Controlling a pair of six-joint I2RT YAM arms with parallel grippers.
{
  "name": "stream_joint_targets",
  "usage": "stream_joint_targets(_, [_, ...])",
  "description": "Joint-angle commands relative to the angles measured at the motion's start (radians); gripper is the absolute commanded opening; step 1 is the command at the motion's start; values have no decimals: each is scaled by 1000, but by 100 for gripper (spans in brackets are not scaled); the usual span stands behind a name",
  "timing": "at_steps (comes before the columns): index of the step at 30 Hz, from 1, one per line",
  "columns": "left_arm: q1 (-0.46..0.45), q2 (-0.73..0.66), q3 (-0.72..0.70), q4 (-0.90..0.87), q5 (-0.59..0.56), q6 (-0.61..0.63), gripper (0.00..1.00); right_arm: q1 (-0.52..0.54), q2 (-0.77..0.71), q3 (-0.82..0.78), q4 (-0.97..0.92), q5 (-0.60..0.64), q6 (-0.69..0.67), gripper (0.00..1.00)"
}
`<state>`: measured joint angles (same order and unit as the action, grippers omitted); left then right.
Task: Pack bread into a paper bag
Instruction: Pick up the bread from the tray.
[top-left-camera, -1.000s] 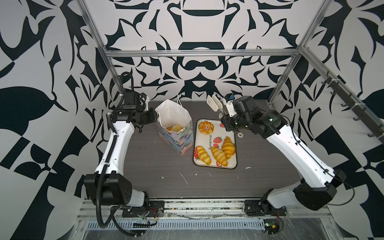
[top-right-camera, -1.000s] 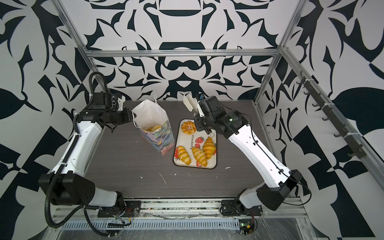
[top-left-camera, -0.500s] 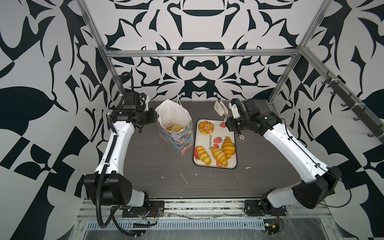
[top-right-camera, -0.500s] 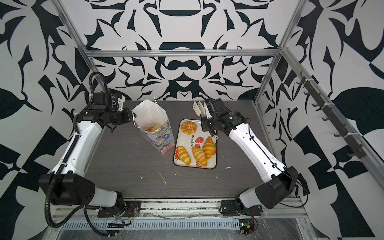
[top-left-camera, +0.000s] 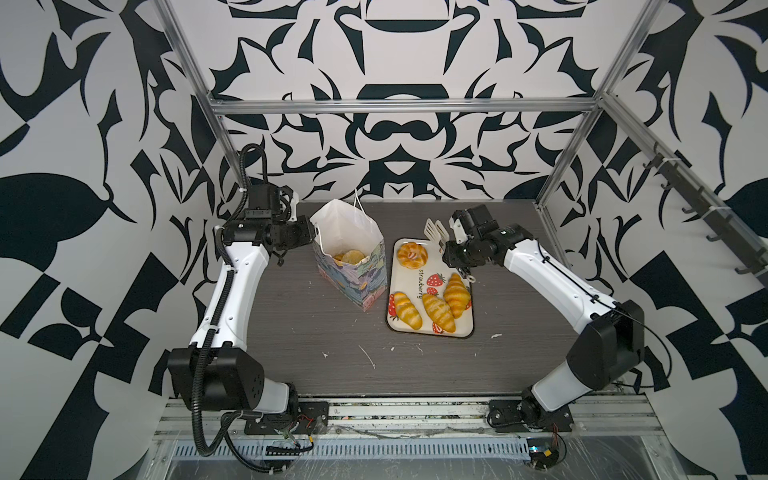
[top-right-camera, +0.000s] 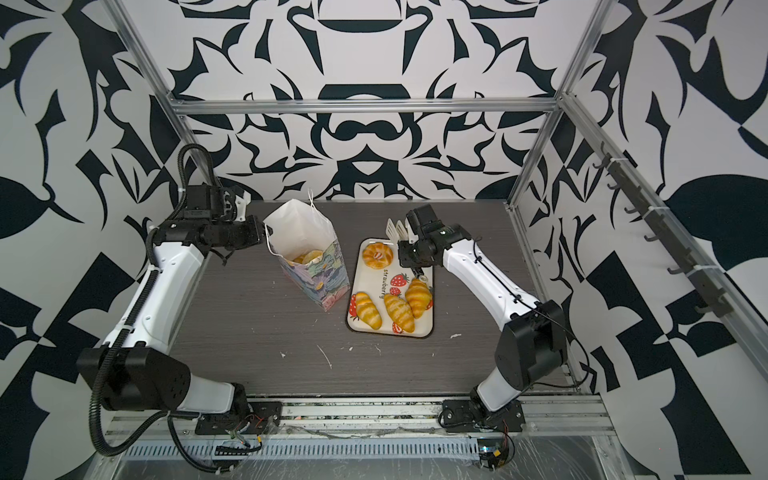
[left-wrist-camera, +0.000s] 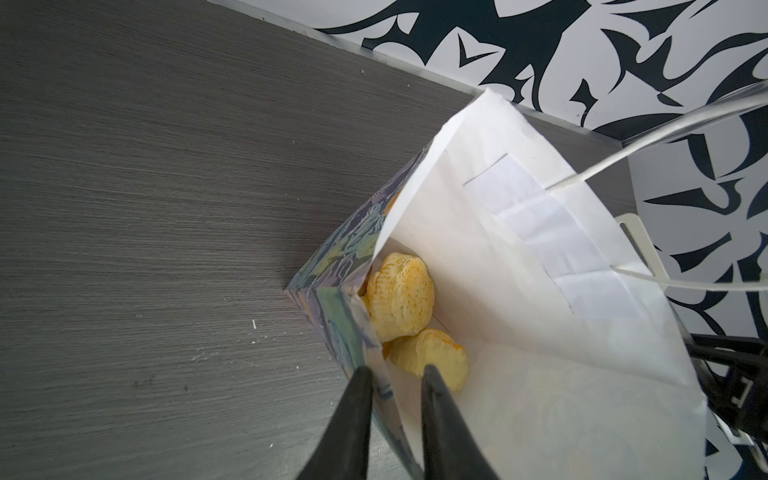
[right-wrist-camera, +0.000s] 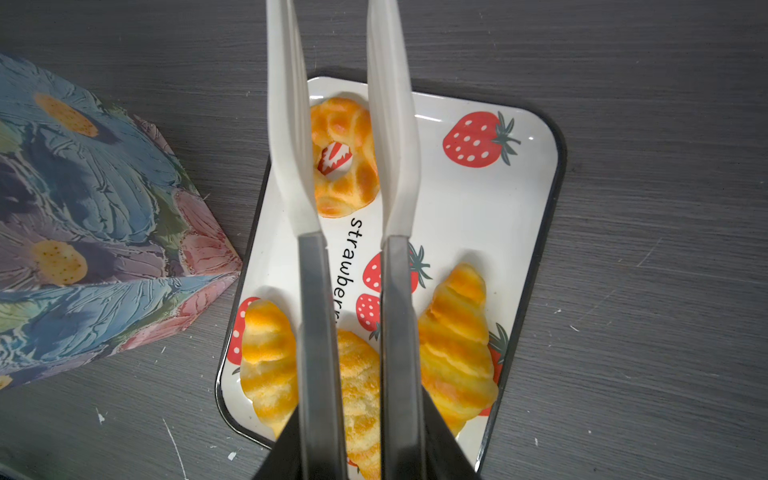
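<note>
Table (top-left-camera: 316, 332): dark grey woodgrain, matte, a few white flecks. Paper bag (top-left-camera: 355, 276) stands upright between the left tool and the tray, mouth open. It's plain white inside, with a textured blue-purple floral print outside. Tray (top-left-camera: 405, 283): glossy cream rectangle just beside the bag, rounded corners, dark rim, red strawberry print. Left tool (left-wrist-camera: 392, 386): black tapered fingers nearly together, pinching the bag's rim wall, one inside and one outside. Right tool (right-wrist-camera: 360, 451) clamps a pair of tongs (right-wrist-camera: 286, 124) by their grey arms. Their flat white blades stand parted over the tray's far end, nothing gripped between them. Three croissants (top-left-camera: 438, 312), ridged and glossy golden, lie at the tray's near end. Ring bun (top-left-camera: 411, 254), lattice-topped, sits at the far end. At least two more pastries (left-wrist-camera: 399, 299) lie at the bag's bottom.
</note>
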<state>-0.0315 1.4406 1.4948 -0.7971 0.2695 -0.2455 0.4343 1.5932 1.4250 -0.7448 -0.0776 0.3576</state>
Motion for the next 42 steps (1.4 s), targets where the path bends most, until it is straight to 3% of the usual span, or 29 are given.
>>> stream_joint_targets(1, [-2, -26, -13, -28, 5, 1, 25, -9, 9, 0, 68, -24, 18, 37])
stream_joint_targets(22, [-2, -25, -10, -28, 6, 1, 25, -32, 152, -23, 108, -91, 52, 39])
stream_joint_targets(42, [-2, -22, -23, -24, 5, 2, 25, -31, 190, -75, 156, -139, 89, 43])
